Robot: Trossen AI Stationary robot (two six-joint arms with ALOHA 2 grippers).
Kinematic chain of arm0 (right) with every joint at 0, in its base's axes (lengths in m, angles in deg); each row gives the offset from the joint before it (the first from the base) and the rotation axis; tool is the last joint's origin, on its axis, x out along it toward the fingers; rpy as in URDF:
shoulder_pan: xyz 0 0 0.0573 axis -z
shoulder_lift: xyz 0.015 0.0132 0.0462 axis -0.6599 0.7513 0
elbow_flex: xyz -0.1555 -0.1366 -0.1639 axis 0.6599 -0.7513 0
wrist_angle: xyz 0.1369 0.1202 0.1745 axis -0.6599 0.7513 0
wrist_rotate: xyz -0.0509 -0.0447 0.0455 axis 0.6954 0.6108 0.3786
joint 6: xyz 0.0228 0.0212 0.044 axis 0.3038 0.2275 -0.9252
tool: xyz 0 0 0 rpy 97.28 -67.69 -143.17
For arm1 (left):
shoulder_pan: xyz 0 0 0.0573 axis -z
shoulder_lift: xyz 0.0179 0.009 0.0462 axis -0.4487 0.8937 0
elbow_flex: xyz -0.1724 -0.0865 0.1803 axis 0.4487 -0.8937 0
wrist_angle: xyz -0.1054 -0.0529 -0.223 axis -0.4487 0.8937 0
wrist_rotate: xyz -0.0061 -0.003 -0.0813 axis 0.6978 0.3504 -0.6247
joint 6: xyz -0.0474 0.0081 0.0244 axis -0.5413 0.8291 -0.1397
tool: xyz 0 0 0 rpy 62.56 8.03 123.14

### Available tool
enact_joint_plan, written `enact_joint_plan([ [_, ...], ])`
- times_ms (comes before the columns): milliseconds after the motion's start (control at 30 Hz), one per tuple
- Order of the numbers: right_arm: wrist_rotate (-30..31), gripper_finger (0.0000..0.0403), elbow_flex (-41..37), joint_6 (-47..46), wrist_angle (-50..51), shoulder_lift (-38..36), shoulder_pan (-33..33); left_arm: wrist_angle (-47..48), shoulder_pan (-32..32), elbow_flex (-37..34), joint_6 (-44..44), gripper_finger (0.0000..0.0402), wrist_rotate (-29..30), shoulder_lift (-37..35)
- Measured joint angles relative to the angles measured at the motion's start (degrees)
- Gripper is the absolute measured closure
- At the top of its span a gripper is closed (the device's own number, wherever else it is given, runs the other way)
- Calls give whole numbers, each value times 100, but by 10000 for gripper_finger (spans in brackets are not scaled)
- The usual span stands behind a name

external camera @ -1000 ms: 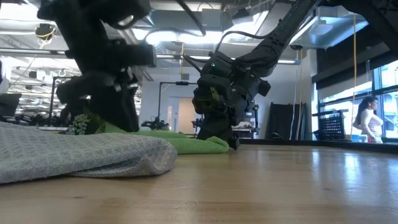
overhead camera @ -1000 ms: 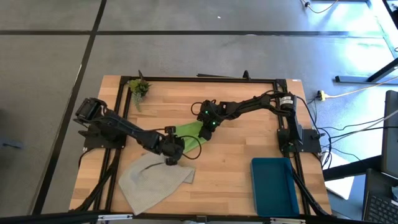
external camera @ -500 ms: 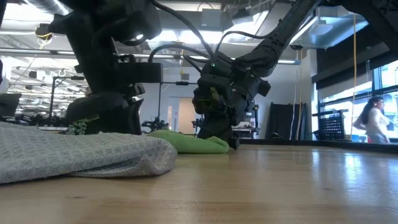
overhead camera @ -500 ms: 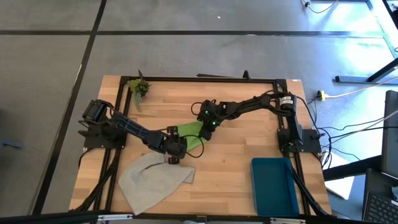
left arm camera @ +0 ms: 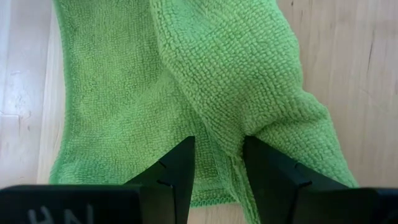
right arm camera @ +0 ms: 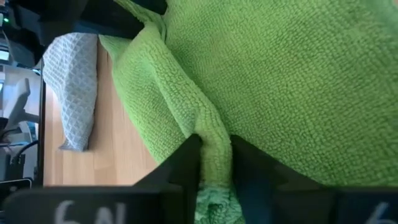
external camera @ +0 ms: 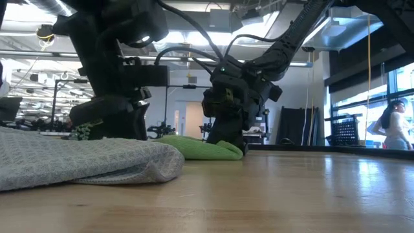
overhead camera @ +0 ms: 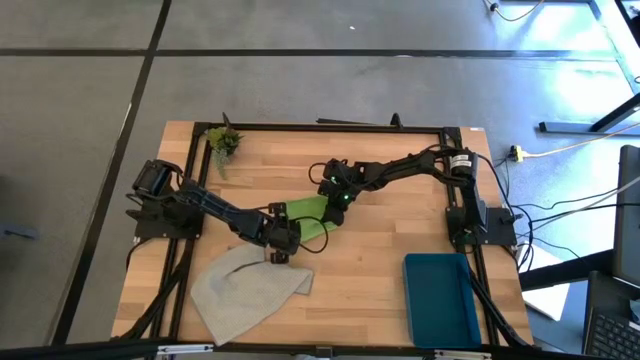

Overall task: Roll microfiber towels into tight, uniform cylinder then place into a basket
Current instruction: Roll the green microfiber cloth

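Observation:
The lime green towel (overhead camera: 305, 216) lies crumpled flat on the wooden table's middle, between my two grippers. My left gripper (overhead camera: 282, 238) stands at its near left end and is part open over it; the left wrist view (left arm camera: 219, 171) shows it closely. My right gripper (overhead camera: 336, 203) stands at its far right end and is opening around it, as the right wrist view (right arm camera: 214, 165) shows. The grey-beige towel (overhead camera: 250, 286) lies crumpled on the table near the front left edge. The teal basket (overhead camera: 440, 300) stands at the front right. My left gripper holds its two fingers apart at a raised fold of the green towel (left arm camera: 219, 144), close to the towel's hemmed edge. The fingers come from above, pointing down. The towel lies on the table around them. My right gripper is opening its two fingers around a narrow ridge of the green towel (right arm camera: 210, 134). The fingers come from above, pointing down. The rest of the towel lies slack on the table.
A small green plant sprig (overhead camera: 225, 141) sits at the far left corner. A black frame (overhead camera: 320, 127) runs along the table's edges. Bare wood lies between the green towel and the basket. A person (external camera: 391, 126) walks in the room behind.
My left gripper has come down a little onto the green towel's near end. The grey towel has stayed where it was.

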Motion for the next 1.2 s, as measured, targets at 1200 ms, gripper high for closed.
enact_joint_plan([
  [1200, 2272, 278, 378, 2113, 1497, -1185, -1005, 16, 0, 0, -1, 269, -47, 0],
])
